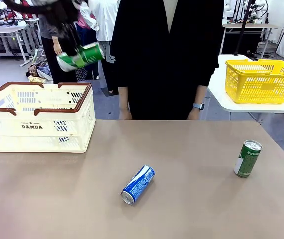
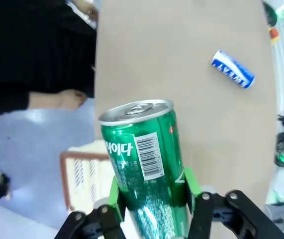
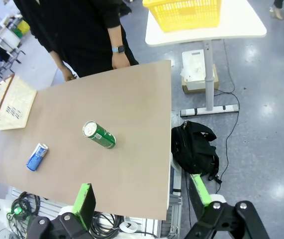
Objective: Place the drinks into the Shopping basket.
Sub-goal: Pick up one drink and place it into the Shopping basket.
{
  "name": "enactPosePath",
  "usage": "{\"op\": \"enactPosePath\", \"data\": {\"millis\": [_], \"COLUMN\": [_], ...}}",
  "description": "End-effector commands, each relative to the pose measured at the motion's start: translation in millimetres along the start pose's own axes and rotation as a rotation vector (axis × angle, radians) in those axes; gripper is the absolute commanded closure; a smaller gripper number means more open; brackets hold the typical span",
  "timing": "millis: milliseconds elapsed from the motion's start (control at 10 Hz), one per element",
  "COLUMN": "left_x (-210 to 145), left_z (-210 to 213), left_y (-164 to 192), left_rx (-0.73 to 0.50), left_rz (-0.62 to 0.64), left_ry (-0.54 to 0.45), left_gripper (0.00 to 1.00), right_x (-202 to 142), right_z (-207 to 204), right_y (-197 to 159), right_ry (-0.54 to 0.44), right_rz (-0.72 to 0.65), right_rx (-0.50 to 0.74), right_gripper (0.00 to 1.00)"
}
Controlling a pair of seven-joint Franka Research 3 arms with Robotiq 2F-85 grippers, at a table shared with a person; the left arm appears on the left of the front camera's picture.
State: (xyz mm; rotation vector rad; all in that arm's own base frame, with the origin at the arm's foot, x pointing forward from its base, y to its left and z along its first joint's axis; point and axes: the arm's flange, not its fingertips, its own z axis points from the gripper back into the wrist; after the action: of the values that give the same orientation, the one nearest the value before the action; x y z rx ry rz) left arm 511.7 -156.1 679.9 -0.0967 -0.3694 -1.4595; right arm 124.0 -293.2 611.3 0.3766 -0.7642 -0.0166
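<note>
At the table's left side stands the cream Shopping basket [image 1: 37, 117], brown-rimmed and marked DAMDA. Its floor is hidden behind the near wall, so whether any drink already lies inside cannot be told. High above its far right corner, the left gripper [image 2: 150, 195] has its green pads clamped on the lower body of a green can [image 2: 142, 144]. The can hangs tilted in the air, and the left wrist view shows the basket's rim below it and off to one side.

Toward the middle of the tan table [image 1: 196, 209], nearer the robot's edge, a blue-and-white can [image 1: 138, 184] lies on its side, untouched. A person [image 1: 166, 55] in black stands at the far side, both hands resting at the table edge. Farther right, a second green can [image 1: 247, 158] stands upright, well apart from the blue one.

The right gripper [image 3: 142, 195] hovers high off the table's near right corner, jaws spread wide with nothing between them. Beyond, on a white side table, sits a yellow mesh basket [image 1: 262, 79], which is no part of the job.

The task looks to be at an early stage. One drink is held over the basket's corner and awaits release, and two lie on the table yet to be picked up.
</note>
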Motion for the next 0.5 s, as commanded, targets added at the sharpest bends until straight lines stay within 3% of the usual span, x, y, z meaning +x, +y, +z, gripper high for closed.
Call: {"op": "enactPosePath", "data": {"millis": [0,100,400], "left_x": [-19.5,0.0,0.0], "left_z": [-5.2,0.0,0.0], "left_y": [33.2,0.0,0.0], "left_rx": [-0.070,0.000,0.000], "left_rz": [-0.004,0.000,0.000], "left_ry": [0.114,0.000,0.000], "left_gripper": [1.00,1.00,1.00], "right_x": [-3.8,-3.8,-3.8], "right_z": [7.7,7.7,7.7], "right_y": [-0.9,-0.9,-0.9], "right_ry": [0.004,0.004,0.004], "right_rz": [-0.017,-0.017,-0.017], "right_rx": [-0.019,-0.019,-0.019], "right_gripper": [0.00,0.00,0.00]}}
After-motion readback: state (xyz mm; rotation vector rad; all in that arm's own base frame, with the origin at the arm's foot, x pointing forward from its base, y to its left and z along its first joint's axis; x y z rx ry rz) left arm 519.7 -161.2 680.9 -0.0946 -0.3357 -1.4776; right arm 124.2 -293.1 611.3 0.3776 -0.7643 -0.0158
